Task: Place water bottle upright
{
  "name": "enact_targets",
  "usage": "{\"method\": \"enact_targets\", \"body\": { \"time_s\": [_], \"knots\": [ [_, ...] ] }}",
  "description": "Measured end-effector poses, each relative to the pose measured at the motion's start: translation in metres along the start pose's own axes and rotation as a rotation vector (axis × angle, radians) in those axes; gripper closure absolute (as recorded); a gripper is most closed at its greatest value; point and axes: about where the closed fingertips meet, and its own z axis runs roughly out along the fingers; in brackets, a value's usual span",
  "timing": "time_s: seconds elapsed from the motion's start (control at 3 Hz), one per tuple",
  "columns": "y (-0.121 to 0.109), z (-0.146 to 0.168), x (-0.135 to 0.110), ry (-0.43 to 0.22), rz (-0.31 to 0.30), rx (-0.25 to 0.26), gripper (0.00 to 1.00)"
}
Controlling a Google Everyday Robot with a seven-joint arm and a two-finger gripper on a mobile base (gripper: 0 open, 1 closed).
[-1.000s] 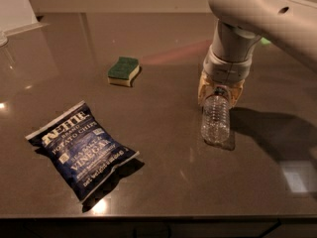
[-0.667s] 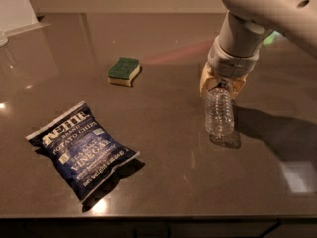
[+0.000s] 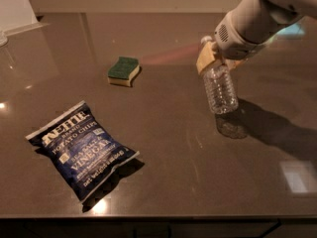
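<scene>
The water bottle (image 3: 220,88) is clear ribbed plastic with a white cap. It hangs tilted well over, with its base a little above the dark table (image 3: 163,133) at the right. My gripper (image 3: 214,57) is shut on the bottle's upper part, with tan fingers (image 3: 204,59) around the neck. The cap peeks out above the fingers. The white arm reaches in from the upper right. The bottle's reflection lies on the table just below it.
A green and yellow sponge (image 3: 123,71) lies at the back middle. A blue chip bag (image 3: 81,146) lies at the front left. The table's front edge runs along the bottom. A white object stands at the far left corner.
The bottle has gone from lying on the table to tilted and lifted. My gripper has risen and swung with it, and the arm now reaches in from the upper right.
</scene>
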Motion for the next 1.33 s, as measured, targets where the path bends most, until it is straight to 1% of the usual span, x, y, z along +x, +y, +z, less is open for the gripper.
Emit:
{"method": "enact_targets", "body": {
  "time_s": [0.33, 0.67, 1.0, 1.33],
  "knots": [
    [0.01, -0.016, -0.019, -0.158, -0.113, -0.069, 1.0],
    [0.019, -0.028, -0.029, -0.318, -0.2, -0.134, 1.0],
    [0.023, -0.033, -0.028, -0.468, -0.223, -0.198, 1.0],
    [0.023, -0.034, -0.027, -0.594, -0.22, -0.261, 1.0]
  ]
}}
